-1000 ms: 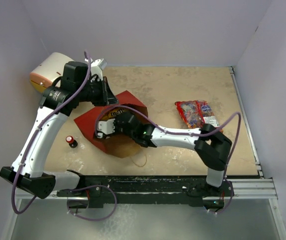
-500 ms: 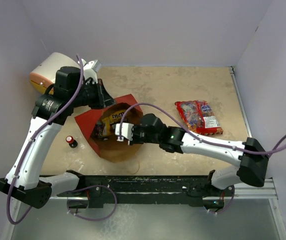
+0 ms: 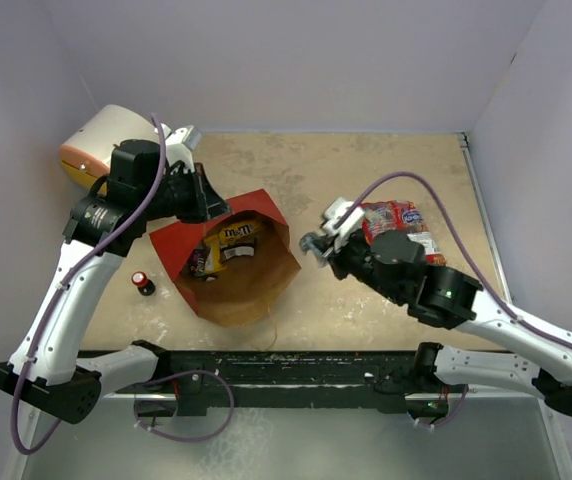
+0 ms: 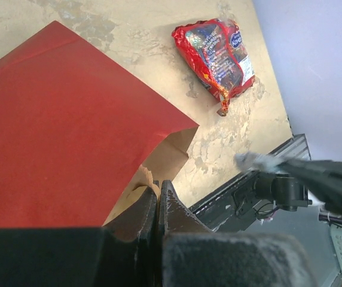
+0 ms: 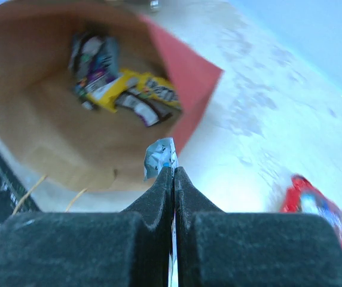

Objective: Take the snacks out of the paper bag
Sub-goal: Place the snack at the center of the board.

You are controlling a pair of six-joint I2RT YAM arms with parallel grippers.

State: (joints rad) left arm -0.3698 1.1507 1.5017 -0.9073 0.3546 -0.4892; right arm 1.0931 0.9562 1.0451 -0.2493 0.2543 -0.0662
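Observation:
The paper bag point(image 3: 171, 250), red outside and brown inside, lies with its mouth open toward the front. My left gripper point(image 3: 213, 205) is shut on its upper handle; in the left wrist view the jaws point(image 4: 156, 190) pinch the tan paper handle of the bag point(image 4: 69, 131). Inside lie a yellow candy packet point(image 3: 236, 238) and dark wrappers point(image 3: 203, 261), also seen in the right wrist view point(image 5: 144, 89). My right gripper point(image 3: 313, 243) is outside the bag, to its right, shut on a small silvery-blue wrapper point(image 5: 159, 156). A large red-and-clear bag point(image 3: 398, 222) lies on the table behind my right arm.
A white drum with an orange-yellow end point(image 3: 96, 140) stands at the back left. A small dark bottle with a red cap point(image 3: 143, 283) stands left of the bag. The bag's other handle point(image 3: 278, 322) lies near the black front rail point(image 3: 316, 365). Walls close three sides.
My right gripper has come out of the bag's mouth and moved right with the silvery-blue wrapper in it. My left gripper has kept its hold on the handle.

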